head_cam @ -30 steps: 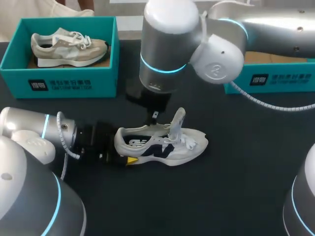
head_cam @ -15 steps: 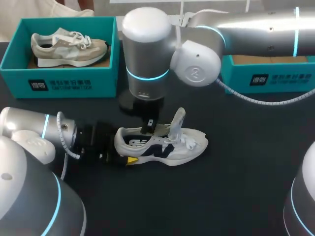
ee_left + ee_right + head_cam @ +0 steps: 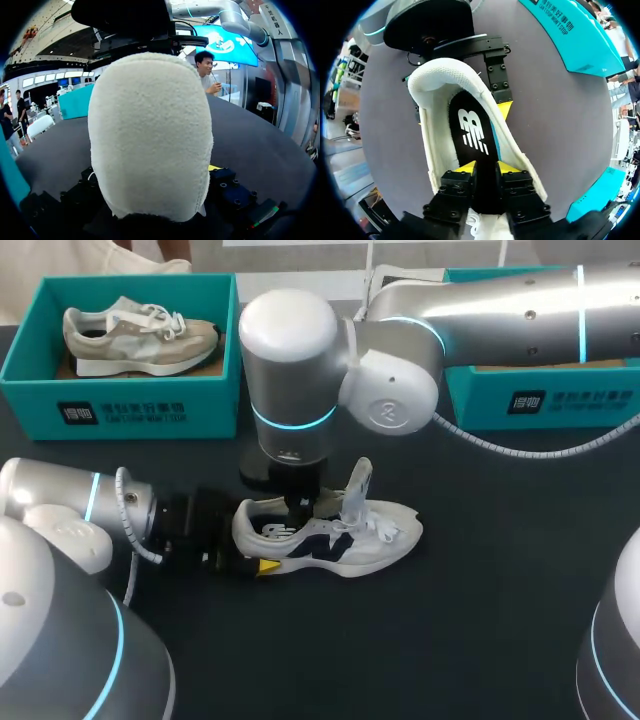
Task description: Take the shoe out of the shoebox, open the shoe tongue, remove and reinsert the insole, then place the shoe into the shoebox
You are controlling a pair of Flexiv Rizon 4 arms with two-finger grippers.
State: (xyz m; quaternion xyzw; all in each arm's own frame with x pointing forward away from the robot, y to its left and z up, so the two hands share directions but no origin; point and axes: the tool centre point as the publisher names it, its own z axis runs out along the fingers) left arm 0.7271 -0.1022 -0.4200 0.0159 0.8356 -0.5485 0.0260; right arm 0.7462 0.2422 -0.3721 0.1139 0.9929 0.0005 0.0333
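Shoe point(image 3: 345, 538) stands on the table point(image 3: 480, 640), its heel clamped by the left gripper point(image 3: 250, 558), with bare tabletop beyond the toe. Right gripper point(image 3: 486, 172) is down inside the collar, fingers a narrow gap apart over the insole point(image 3: 472, 130) and walls close on both sides. From above, its fingers hide only part of the opening.

white shoe point(image 3: 340, 540), black insole point(image 3: 476, 145), teal shoebox point(image 3: 212, 400)

The right gripper point(image 3: 485, 169) is filling the opening of the white sneaker point(image 3: 385, 537); the left gripper point(image 3: 258, 558) is clamping its heel; bare table point(image 3: 500, 570) is lying free beyond the toe.
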